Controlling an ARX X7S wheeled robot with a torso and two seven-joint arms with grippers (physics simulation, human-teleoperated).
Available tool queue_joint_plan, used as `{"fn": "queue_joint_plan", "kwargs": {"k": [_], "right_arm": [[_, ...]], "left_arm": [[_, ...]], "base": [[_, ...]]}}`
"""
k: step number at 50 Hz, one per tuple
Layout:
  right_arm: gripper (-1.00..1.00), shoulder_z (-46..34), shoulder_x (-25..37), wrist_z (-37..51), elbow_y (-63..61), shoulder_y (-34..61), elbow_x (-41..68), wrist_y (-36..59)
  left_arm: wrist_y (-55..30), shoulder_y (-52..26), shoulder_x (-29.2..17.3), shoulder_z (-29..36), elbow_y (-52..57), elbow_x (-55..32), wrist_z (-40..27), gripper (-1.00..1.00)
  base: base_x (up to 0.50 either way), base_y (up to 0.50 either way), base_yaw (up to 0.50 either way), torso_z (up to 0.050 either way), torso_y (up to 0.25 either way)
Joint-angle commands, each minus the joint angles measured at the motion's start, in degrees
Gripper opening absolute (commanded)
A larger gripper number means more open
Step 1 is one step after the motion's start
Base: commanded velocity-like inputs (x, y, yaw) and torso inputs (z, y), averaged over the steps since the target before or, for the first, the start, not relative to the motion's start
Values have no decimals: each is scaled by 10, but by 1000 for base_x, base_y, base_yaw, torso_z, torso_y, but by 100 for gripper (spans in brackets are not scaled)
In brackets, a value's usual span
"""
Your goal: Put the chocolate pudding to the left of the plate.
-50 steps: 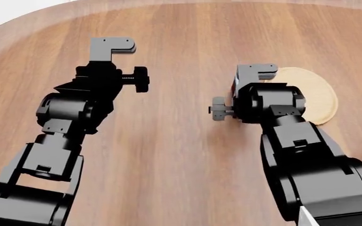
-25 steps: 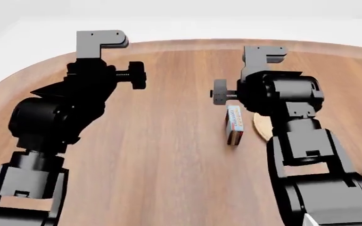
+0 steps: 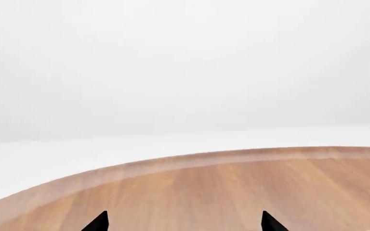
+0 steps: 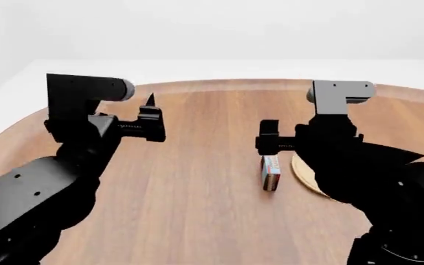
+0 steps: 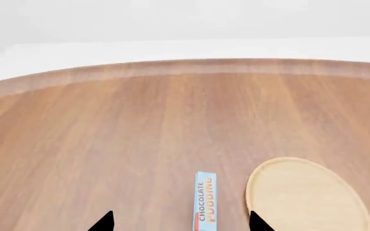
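Both arms have lifted and drawn back since the earlier frame, and the head view has tipped up, so the far rim of the bench (image 4: 220,85) and the pale background now show. The chocolate pudding (image 4: 271,172) stands on its thin edge on the wood, just left of the plate (image 4: 305,175) with a narrow gap between them; nothing grips it. In the right wrist view the pudding box (image 5: 204,202) lies between and beyond the two dark fingertips (image 5: 103,221) of the right hand (image 5: 178,222), which are spread wide and empty. The left hand (image 3: 183,222) is likewise spread, holding nothing, raised over bare wood.
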Motion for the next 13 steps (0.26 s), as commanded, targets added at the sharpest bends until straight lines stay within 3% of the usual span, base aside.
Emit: {"fn": "queue_joint_plan", "kwargs": {"k": [1, 13], "right_arm": [[100, 64, 48, 68, -256, -174, 154, -11], [100, -5, 97, -58, -349, -424, -18, -312]], "left_arm": [[83, 195, -44, -20, 189, 34, -10, 100], [301, 408, -60, 37, 232, 222, 13, 100]], "base": [[0, 0, 0, 0, 250], [0, 0, 0, 0, 250]]}}
